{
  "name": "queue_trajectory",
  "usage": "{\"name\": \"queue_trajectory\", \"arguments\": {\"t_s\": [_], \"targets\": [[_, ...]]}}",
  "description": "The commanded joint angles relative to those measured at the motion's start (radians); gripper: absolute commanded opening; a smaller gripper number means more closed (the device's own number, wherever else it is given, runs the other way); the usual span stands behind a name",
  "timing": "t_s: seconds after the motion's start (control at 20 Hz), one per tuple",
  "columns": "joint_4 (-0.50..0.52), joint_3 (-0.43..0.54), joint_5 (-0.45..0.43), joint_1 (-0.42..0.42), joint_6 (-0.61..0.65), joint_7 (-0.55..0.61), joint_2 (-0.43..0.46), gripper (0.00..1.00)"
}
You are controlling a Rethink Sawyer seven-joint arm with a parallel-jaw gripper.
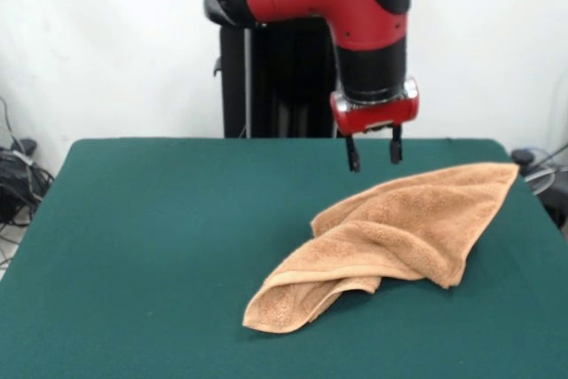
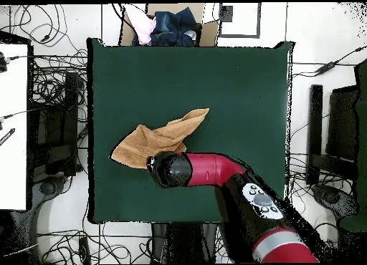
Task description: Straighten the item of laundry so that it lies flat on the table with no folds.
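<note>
The tan terry-cloth towel (image 1: 390, 237) lies crumpled and folded over itself on the dark green table (image 1: 160, 246), stretching from the right rear corner area toward the front middle. In the overhead view the towel (image 2: 161, 137) runs diagonally left of the table's (image 2: 236, 83) centre. My gripper (image 1: 374, 150) hangs above the towel's far part, clear of the cloth, with its two black fingers apart and nothing between them. In the overhead view the arm's wrist hides the gripper and part of the towel's near edge.
A cardboard box with dark clothes (image 2: 168, 26) stands beyond the table's far edge in the overhead view. Cables (image 1: 18, 175) lie on the floor at the table's sides. The robot's pedestal (image 1: 275, 77) stands behind the table.
</note>
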Motion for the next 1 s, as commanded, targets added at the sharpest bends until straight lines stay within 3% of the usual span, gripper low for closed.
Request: {"name": "queue_trajectory", "arguments": {"t_s": [0.05, 0.45, 1.0], "targets": [[-0.152, 0.04, 0.01, 0.024, 0.066, 0.044, 0.106, 1.0], [-0.168, 0.037, 0.019, 0.031, 0.146, 0.044, 0.054, 1.0], [-0.082, 0.03, -0.003, 0.031, -0.092, 0.135, 0.185, 1.0]]}}
